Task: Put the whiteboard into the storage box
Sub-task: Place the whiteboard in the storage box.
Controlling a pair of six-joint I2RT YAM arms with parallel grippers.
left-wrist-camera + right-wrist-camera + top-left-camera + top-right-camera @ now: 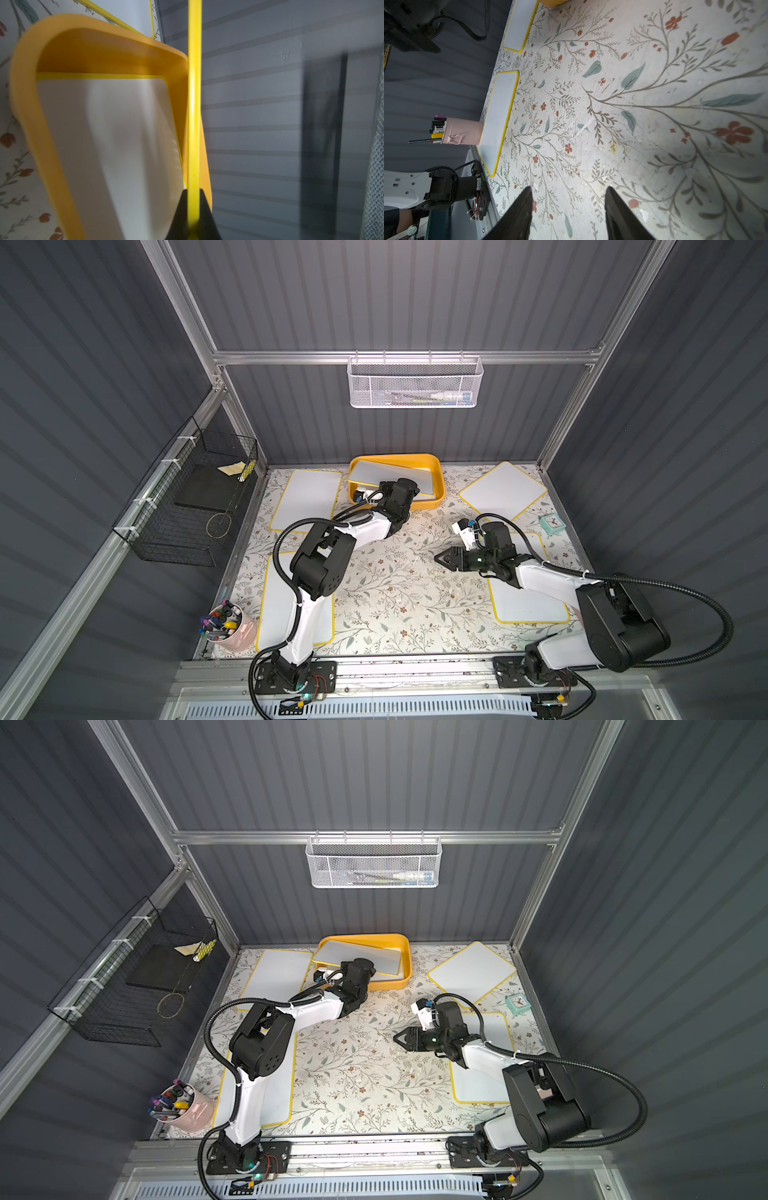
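Note:
The yellow-orange storage box (395, 457) (361, 937) stands at the back middle of the table. A white whiteboard with a yellow rim (382, 475) (353, 957) leans tilted inside it. My left gripper (194, 191) is shut on that board's yellow edge (194, 104); my wrist covers the fingertips in both top views. Another whiteboard (116, 135) lies flat on the box's bottom. My right gripper (436, 559) (395, 1039) (569, 189) hovers open over the bare floral table, right of centre, with nothing between its fingers.
Several more whiteboards lie flat on the table, at back left (309, 497), back right (503, 489), front right (528, 593) and front left (274, 614). A pink marker cup (230, 628), a small clock (552, 523), a black wire basket (195, 506) and a white mesh basket (415, 383) line the sides.

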